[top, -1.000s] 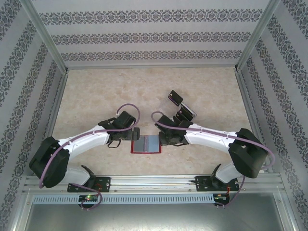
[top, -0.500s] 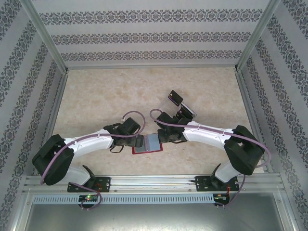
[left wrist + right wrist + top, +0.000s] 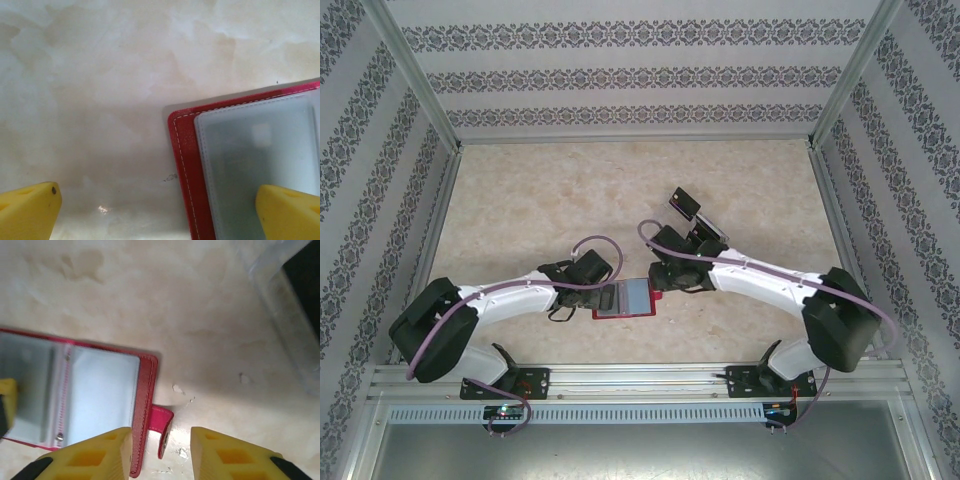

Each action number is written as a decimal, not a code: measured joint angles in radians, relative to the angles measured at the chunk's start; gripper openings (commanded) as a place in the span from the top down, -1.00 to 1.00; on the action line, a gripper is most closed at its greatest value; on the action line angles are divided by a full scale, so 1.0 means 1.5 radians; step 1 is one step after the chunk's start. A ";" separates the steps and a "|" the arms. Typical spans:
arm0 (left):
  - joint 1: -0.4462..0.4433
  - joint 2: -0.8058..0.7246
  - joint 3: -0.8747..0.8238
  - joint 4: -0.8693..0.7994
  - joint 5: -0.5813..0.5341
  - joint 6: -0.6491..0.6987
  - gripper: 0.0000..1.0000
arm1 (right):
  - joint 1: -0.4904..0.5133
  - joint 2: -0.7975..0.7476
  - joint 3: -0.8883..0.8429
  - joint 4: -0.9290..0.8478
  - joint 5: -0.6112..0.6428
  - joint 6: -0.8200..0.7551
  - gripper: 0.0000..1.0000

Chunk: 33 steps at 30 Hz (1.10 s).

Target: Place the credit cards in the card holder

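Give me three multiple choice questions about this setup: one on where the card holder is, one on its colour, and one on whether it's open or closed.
1. Where is the card holder?
A) between the left gripper and the right gripper
B) against the back wall
C) lifted in the air

2. Its cover is:
A) blue
B) black
C) red

3. It is:
A) snapped shut
B) open, pockets up
C) standing on edge

Answers:
1 A, the top view shows it lying flat between both grippers.
2 C, a red border runs around the grey pockets.
3 B, both pocket pages face up and the snap tab sticks out unfastened.
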 measured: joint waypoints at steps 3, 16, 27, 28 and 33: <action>0.000 -0.010 -0.001 -0.006 -0.003 -0.001 -1.00 | -0.034 -0.025 0.041 -0.020 0.005 -0.026 0.23; 0.000 -0.046 0.040 -0.027 -0.016 -0.002 -1.00 | -0.153 0.018 0.128 -0.129 0.022 -0.181 0.27; 0.006 -0.085 0.047 -0.056 -0.046 -0.002 -1.00 | -0.151 0.114 0.148 -0.161 0.097 -0.248 0.32; 0.007 -0.087 0.047 -0.056 -0.047 -0.002 -1.00 | -0.151 0.121 0.149 -0.161 0.102 -0.251 0.32; 0.009 -0.092 0.047 -0.059 -0.049 -0.003 -1.00 | -0.147 0.150 0.152 -0.163 0.125 -0.262 0.33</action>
